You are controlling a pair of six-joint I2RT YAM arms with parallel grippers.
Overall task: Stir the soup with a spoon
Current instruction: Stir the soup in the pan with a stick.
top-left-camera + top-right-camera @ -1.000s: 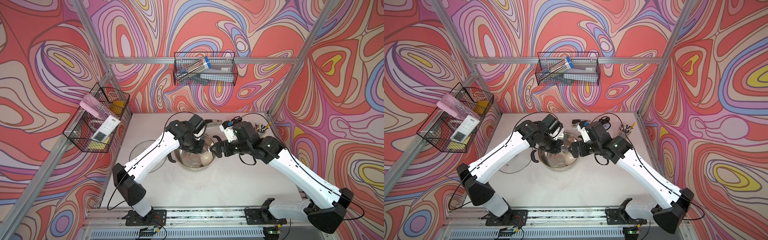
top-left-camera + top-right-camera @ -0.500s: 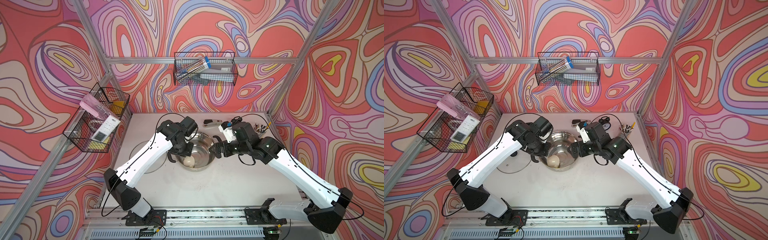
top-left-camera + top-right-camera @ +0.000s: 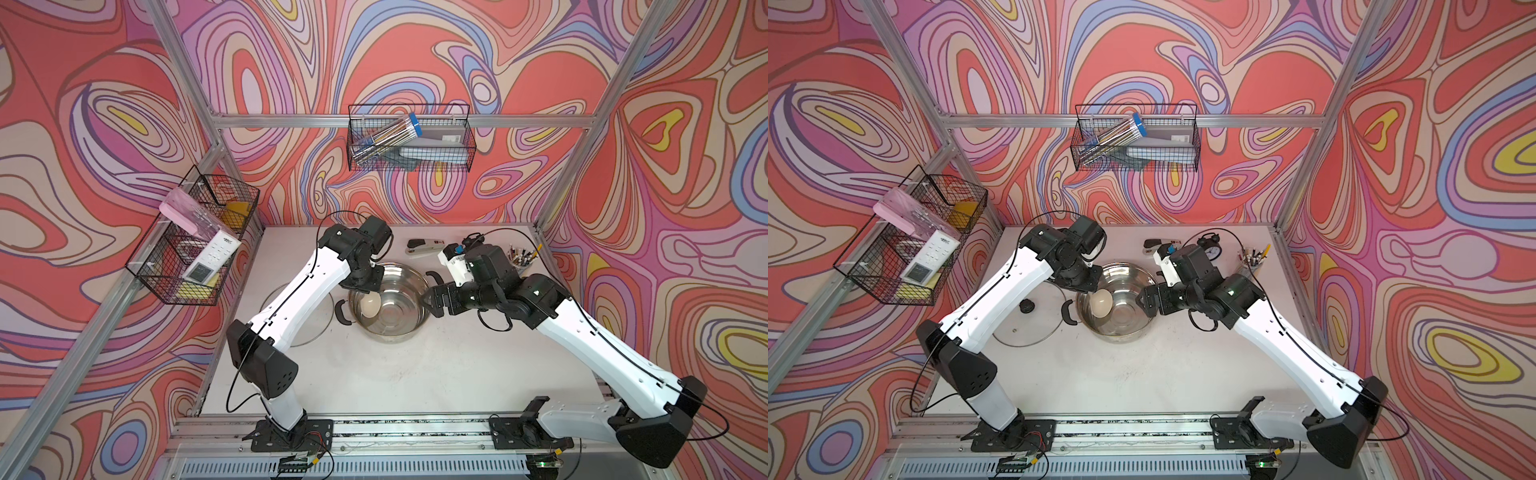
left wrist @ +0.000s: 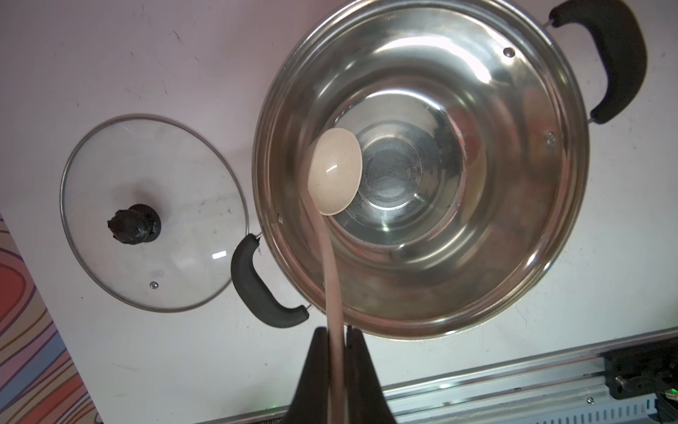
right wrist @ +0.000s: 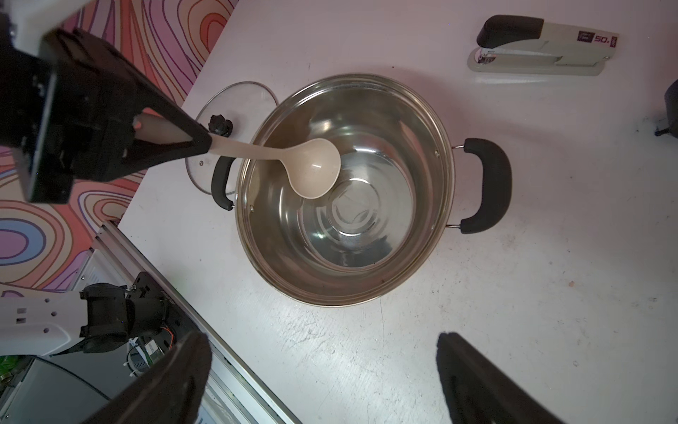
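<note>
The left claw (image 4: 335, 332) is clamped on the slim handle of the spoon (image 4: 335, 172). The spoon's round bowl hangs inside the steel pot (image 4: 513, 235), on the side nearer the glass lid (image 4: 146, 154); whether it touches the bottom cannot be told. The right claw (image 5: 323, 341) stands wide apart and empty, hovering by the rim on the pot's far side from the lid. The lid lies flat on the table (image 5: 550, 275) just beside one black pot handle, toward the left wall, so room is tight there. From the pot to the front rail the table is open. A stapler (image 5: 539, 47) lies toward the back. In both top views the left arm hides the grip, which the wrist views show plainly. The lid's knob (image 3: 1026, 306) shows in a top view and in both wrist views
</note>
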